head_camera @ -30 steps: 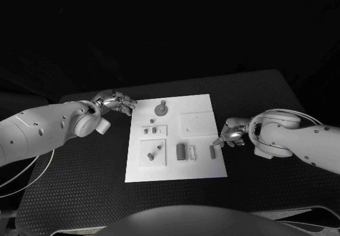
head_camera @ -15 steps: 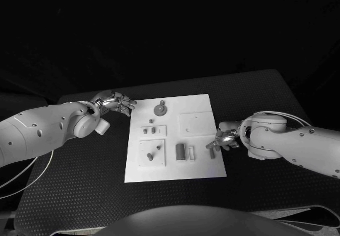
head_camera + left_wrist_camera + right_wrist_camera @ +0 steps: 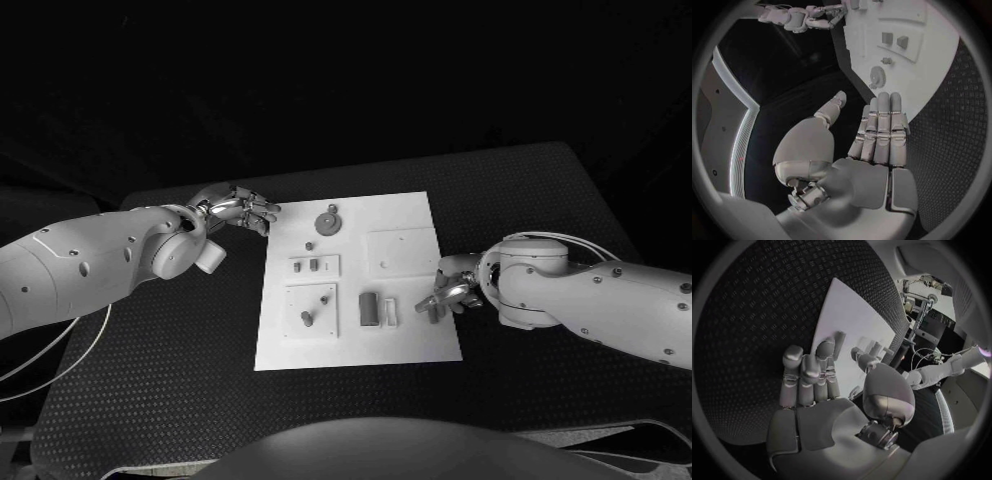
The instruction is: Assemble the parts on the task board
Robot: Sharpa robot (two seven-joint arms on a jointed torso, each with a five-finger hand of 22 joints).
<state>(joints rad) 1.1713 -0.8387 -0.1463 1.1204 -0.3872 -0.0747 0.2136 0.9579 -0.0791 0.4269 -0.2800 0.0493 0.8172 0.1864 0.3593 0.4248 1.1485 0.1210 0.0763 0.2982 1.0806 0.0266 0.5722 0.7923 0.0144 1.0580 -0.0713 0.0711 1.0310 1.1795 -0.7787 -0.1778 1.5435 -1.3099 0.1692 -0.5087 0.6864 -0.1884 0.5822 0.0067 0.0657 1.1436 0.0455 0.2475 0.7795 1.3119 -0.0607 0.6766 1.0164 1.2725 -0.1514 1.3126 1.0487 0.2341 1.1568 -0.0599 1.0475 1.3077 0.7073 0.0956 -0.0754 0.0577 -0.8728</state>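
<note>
The white task board (image 3: 408, 215) lies mid-table with several small grey parts on it: a round disc (image 3: 329, 222) at the far end, two short pegs (image 3: 304, 267), a dark block (image 3: 369, 308) and a slender bar (image 3: 431, 312) by the right edge. My right hand (image 3: 451, 289) hovers over that right edge, fingers spread just above the slender bar (image 3: 839, 341), holding nothing. My left hand (image 3: 237, 210) sits off the board's far left corner, fingers straight (image 3: 882, 125) and pointing toward the disc (image 3: 876, 77), with nothing in it.
A pale bar (image 3: 392, 313) lies beside the dark block, and two pegs stand in the near left square. Black textured table (image 3: 173, 360) surrounds the board on all sides.
My right hand has slid a little further left over the board's right edge, close above the slender bar. The left hand has stayed where it was.
</note>
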